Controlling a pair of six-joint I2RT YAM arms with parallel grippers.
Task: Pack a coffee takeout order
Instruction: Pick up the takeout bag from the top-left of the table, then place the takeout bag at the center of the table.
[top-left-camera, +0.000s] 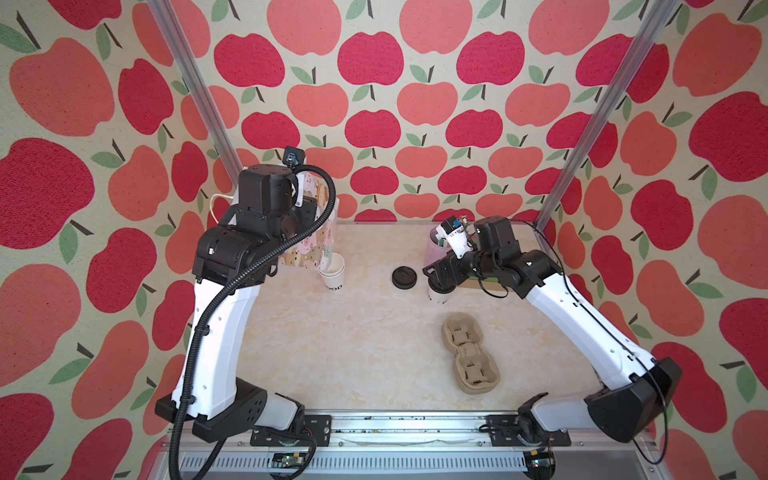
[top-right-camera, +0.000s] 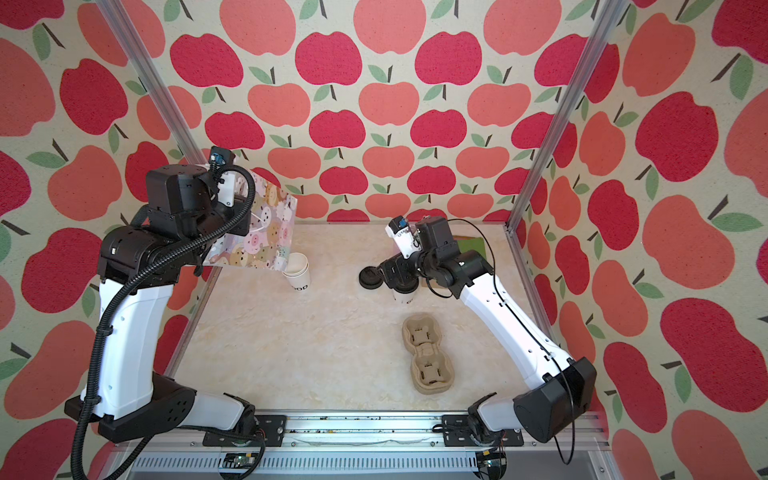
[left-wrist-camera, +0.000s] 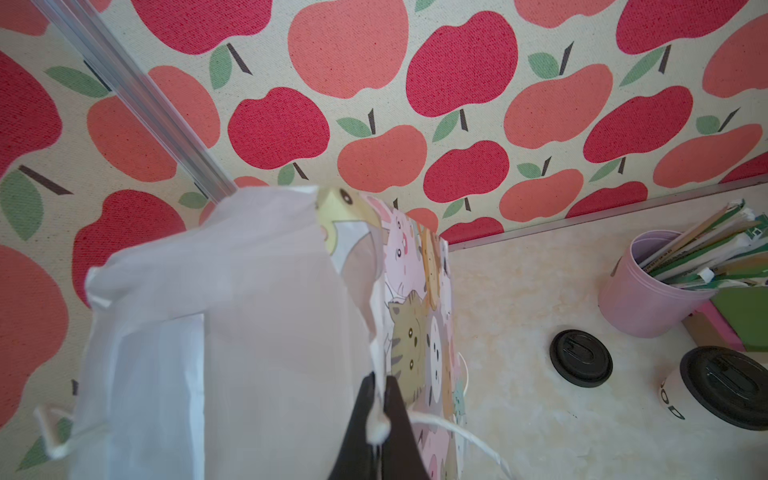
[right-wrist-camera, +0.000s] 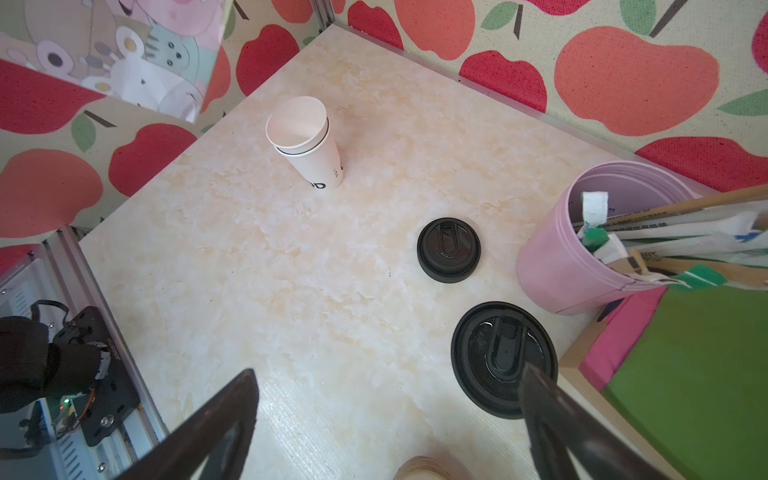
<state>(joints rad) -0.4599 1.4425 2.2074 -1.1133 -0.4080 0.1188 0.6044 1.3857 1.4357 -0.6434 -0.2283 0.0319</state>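
The left gripper (left-wrist-camera: 380, 384) clamps the rim of the cartoon paper bag (left-wrist-camera: 415, 332), the right gripper (right-wrist-camera: 388, 374) gapes over the lidded cup (right-wrist-camera: 486, 345), hemmed by pink straw holder (right-wrist-camera: 552, 270) and loose lid (right-wrist-camera: 449, 249), and the pulp carrier (top-left-camera: 469, 353) lies on open tabletop (top-left-camera: 332, 353).

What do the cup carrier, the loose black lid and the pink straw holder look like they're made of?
The cup carrier looks like moulded paper pulp: tan, matte, with soft thick edges. The loose black lid is likely plastic: crisp moulded ridges, a slight sheen. The pink straw holder is probably plastic too, smooth with a thin even rim, though coated cardboard can't be ruled out.
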